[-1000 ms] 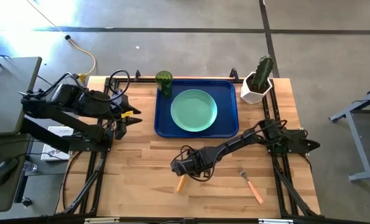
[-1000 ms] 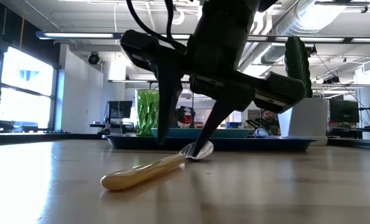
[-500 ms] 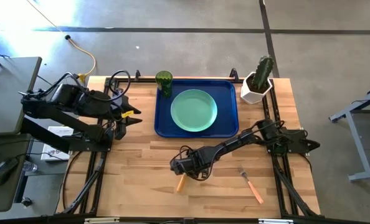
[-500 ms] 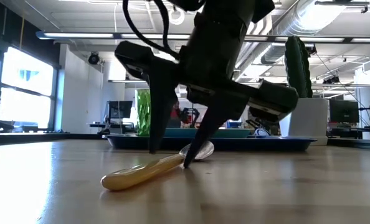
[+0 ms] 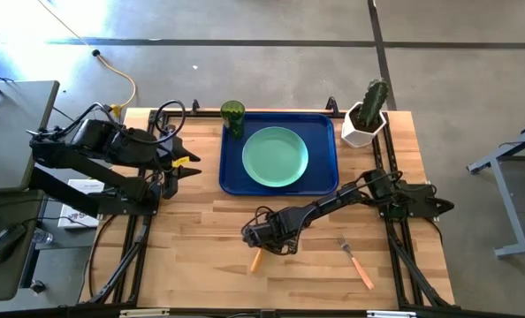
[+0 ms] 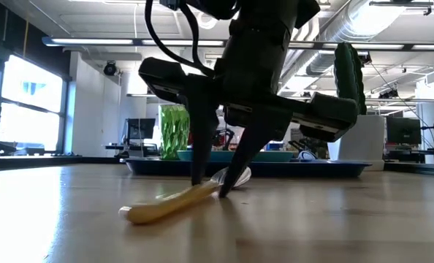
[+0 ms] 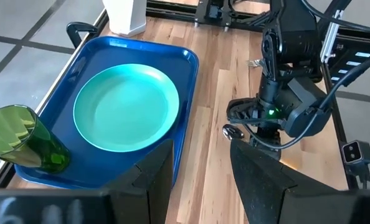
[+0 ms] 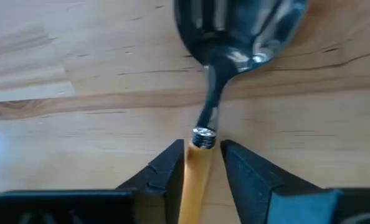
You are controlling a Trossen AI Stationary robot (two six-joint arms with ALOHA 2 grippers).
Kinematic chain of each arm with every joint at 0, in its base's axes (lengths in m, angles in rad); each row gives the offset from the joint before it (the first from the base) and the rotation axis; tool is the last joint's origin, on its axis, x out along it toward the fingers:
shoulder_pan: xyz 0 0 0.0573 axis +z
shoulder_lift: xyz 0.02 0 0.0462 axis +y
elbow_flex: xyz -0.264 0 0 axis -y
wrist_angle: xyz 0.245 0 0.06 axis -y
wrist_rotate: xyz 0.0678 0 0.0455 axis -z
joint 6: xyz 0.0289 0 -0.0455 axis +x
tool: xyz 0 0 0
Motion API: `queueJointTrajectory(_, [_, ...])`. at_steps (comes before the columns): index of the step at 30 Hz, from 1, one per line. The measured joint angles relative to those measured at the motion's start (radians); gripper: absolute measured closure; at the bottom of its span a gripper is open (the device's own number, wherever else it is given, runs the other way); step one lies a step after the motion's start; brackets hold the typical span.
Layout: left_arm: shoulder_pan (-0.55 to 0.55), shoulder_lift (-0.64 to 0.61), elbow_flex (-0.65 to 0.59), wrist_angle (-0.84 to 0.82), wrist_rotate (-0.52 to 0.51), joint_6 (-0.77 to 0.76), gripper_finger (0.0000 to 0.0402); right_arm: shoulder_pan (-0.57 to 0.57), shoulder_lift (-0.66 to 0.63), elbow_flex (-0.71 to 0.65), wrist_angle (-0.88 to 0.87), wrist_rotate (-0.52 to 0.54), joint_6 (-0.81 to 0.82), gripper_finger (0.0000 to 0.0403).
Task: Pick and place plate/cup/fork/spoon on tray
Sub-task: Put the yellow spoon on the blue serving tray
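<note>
Now the right end effector (image 8: 200, 163) has closed in on the spoon (image 6: 174, 201), closing around the top of its handle on the desk (image 5: 201, 265) in front of the tray (image 5: 232, 177). Plate (image 5: 275, 157) and cup (image 5: 233, 115) sit on the tray. Left end effector (image 5: 187, 166) waits open beside the tray. Fork (image 5: 355, 261) lies to the right.

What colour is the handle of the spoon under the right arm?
Orange-yellow; the metal-bowled spoon shows best in the right wrist view.
</note>
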Motion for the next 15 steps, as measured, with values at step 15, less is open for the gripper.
queueJointTrajectory(15, [0.0, 0.0, 0.0, 0.0, 0.0, 0.026, 0.0255, -0.001, -0.001, -0.001, -0.15, -0.007, -0.175, 0.0344])
